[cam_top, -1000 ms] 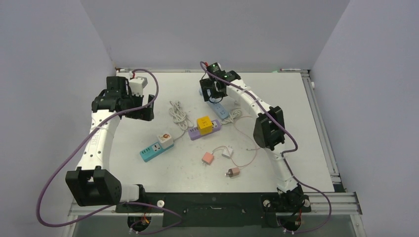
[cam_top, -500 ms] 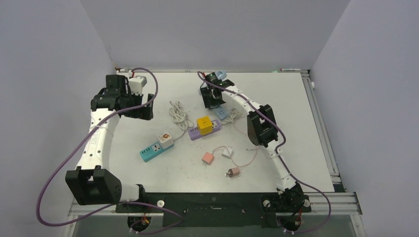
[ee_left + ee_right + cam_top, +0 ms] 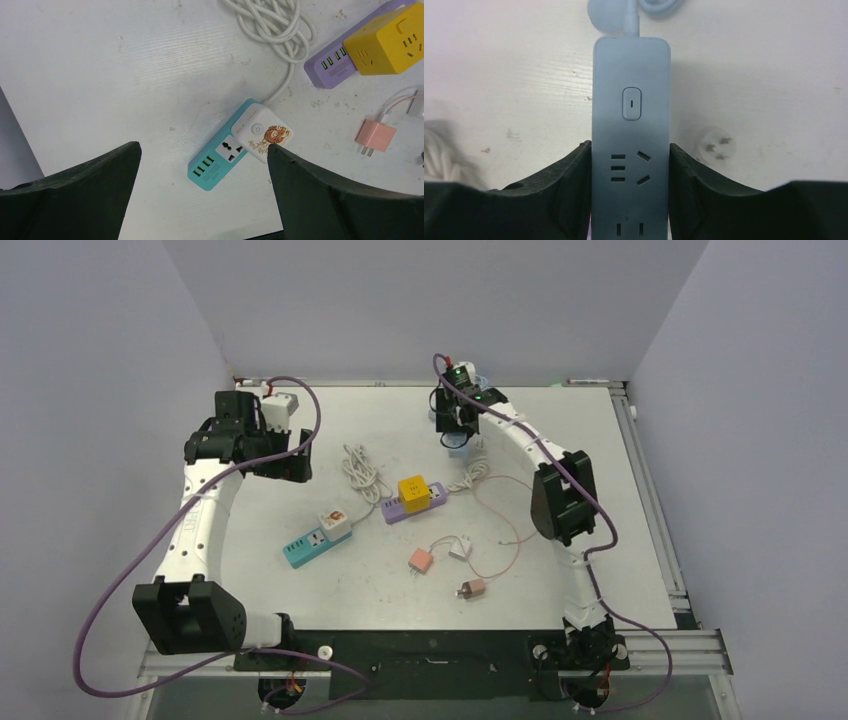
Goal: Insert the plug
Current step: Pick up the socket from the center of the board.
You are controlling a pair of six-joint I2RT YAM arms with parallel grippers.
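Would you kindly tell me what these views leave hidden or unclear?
Top view: light blue power strip hidden under the right tool.
Right wrist view: strip's near end cut off by bottom edge; white cable blurred at left.
Left wrist view: white charger cut by right edge.

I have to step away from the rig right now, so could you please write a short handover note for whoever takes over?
Left gripper: open, holding nothing, hovering at the far left.
Right gripper: shut on the pale blue power strip, far side of the table.
Pink plug, white plug and brown adapter lie loose in the middle, ungrasped.
Done: strip grasped; its visible sockets are empty.
Left: pick up a plug, insert it.
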